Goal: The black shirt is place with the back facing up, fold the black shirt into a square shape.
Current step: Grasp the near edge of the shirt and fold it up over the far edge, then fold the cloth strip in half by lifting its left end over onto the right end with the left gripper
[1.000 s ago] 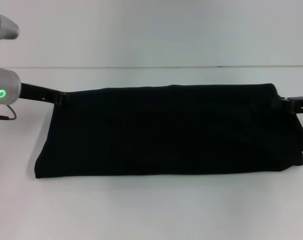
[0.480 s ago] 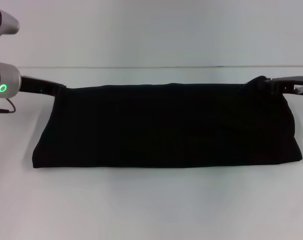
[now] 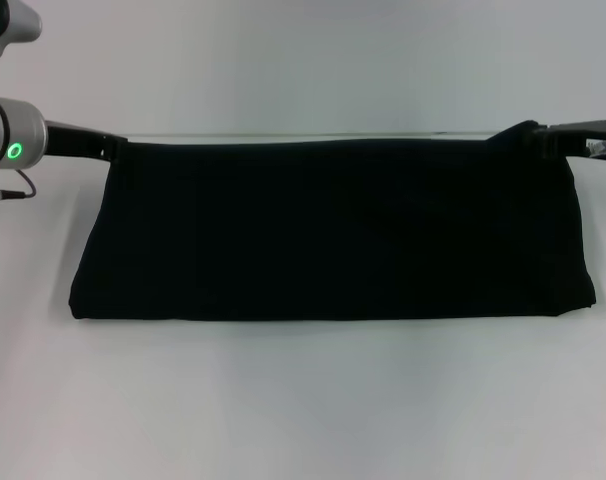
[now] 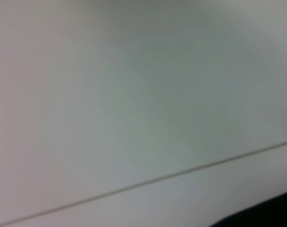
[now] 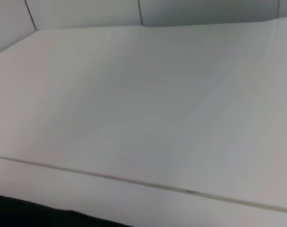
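Across the white desk the black shirt is stretched out wide, a long dark band running almost from one side of the head view to the other. Its upper edge is pulled taut and straight, level with the far line of the desk, and its lower edge lies along the desk surface nearer the robot, folded over on itself with rounded corners at both ends. No print shows on the side facing the camera; it is plain black all the way across.

Left gripper is up at the shirt's upper left corner, its dark fingers meeting the cloth right at the corner, clamped on it as far as the head view lets me judge. Behind it the silver wrist carries a glowing green ring. Right gripper is at the upper right corner, where the fabric bunches into a small peak against the dark fingers, and that one also looks clamped on the cloth.

The left wrist view gives pale wall and desk, with a sliver of the black shirt at one corner. The right wrist view is much the same: open desk, a seam line, and a strip of black cloth along one edge.
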{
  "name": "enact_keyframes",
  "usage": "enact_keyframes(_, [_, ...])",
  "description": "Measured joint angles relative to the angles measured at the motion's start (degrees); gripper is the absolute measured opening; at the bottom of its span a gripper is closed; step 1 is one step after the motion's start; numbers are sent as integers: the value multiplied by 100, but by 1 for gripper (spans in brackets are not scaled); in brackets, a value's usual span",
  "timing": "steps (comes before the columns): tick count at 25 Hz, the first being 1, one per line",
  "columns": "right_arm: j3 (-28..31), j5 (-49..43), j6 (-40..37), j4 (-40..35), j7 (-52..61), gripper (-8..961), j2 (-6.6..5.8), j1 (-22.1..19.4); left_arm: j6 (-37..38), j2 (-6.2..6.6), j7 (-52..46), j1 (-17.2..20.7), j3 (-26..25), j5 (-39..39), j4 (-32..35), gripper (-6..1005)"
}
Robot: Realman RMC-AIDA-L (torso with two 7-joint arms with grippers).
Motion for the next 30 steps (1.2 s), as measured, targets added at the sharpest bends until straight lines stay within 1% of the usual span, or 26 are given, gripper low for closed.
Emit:
enact_keyframes(8, [-62, 0, 360, 167, -23, 40, -11, 89, -348, -44, 34, -46, 3, -6, -184, 109])
enact_keyframes(14, [-84, 0, 623, 318, -193, 41, 24, 121, -692, -86, 85, -83, 20, -4, -415, 112])
enact_keyframes(18, [-86, 3, 900, 457, -224, 81, 48, 168, -1031, -141, 117, -122, 67, -56, -616, 114])
enact_keyframes(20, [-115, 4, 889, 469, -228, 102, 57, 180, -1362, -209, 108, -135, 66, -59, -702, 116])
enact_keyframes(23, [-199, 1, 791, 452, -202, 132, 62, 160, -1643, -268, 77, -124, 43, -61, -731, 117])
enact_keyframes(28, [-165, 23, 873, 289, -175, 183, 96, 84, -1954, -294, 62, -118, 21, -64, -878, 120])
enact_keyframes(30, [-172, 29, 920, 240, -174, 203, 95, 68, -2134, -305, -20, -100, 18, -64, -890, 191])
